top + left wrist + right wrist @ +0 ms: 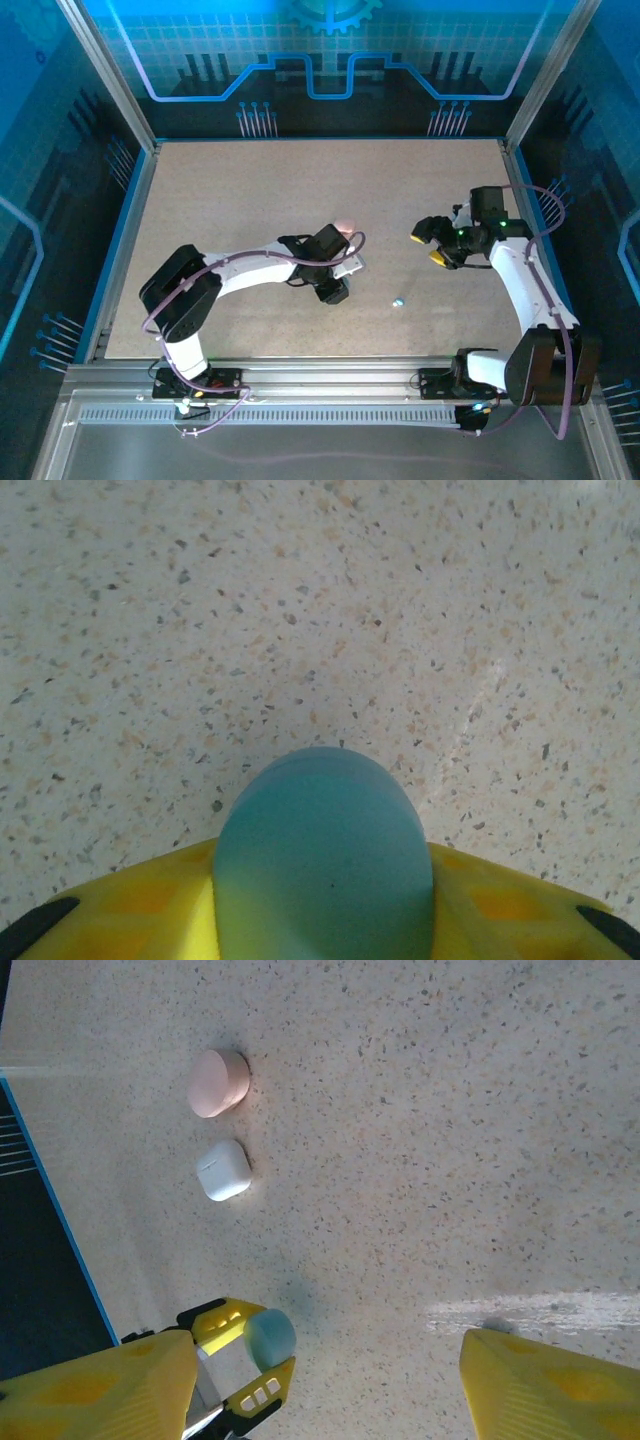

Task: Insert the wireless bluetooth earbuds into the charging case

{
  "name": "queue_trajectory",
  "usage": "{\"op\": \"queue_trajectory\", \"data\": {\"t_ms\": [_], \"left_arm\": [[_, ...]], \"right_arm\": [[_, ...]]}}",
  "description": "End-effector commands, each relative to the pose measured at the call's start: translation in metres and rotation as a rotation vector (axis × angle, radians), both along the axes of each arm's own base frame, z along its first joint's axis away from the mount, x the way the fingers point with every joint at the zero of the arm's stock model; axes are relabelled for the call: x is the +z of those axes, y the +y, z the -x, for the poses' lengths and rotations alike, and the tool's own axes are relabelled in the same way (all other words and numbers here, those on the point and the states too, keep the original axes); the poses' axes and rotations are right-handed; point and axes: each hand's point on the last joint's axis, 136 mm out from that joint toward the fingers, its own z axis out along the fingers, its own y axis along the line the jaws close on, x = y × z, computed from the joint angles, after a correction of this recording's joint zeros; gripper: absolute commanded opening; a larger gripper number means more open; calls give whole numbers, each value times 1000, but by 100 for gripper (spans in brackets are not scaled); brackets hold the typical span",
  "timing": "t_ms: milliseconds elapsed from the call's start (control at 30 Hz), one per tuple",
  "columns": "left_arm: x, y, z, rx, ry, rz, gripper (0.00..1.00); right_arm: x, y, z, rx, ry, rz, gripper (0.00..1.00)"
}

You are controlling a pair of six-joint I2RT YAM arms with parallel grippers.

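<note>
Top external view: a single light blue earbud lies loose on the speckled table. It sits in the gap between the two arms, toward the near edge, apart from both grippers and touching nothing else. It is too small to tell which way up it lies. The left arm reaches in to the middle of the table. The right arm bends in from the right side, with the right gripper pointing toward the centre, farther from the near edge than the earbud.

In the left wrist view the left gripper is clamped on a light blue charging case. The case's rounded end sticks out past the yellow fingers, which press on either side of it. Whether its lid is up or down cannot be told.

In the right wrist view the right gripper's jaws stand wide apart with bare table between them — it holds nothing. Beyond them a pink case and a white case sit near each other on the table without touching. The left gripper and its blue case appear lower in that picture, on the white case's side of the pair.
</note>
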Motion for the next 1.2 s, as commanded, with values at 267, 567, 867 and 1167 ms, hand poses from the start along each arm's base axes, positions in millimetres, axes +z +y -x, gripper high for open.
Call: {"op": "queue_trajectory", "data": {"t_ms": [267,567,867,1167], "left_arm": [[-25,17,13,-276,28,-158,47],[-25,30,8,-366,-30,-192,74],[103,33,-12,-81,-166,311,90],[178,115,-65,506,-438,601,90]], "right_arm": [[6,-5,1,-28,-48,-11,72],[4,-7,-1,-17,-77,0,72],[15,7,-8,211,-410,218,73],[-8,131,18,856,-726,351,76]]}}
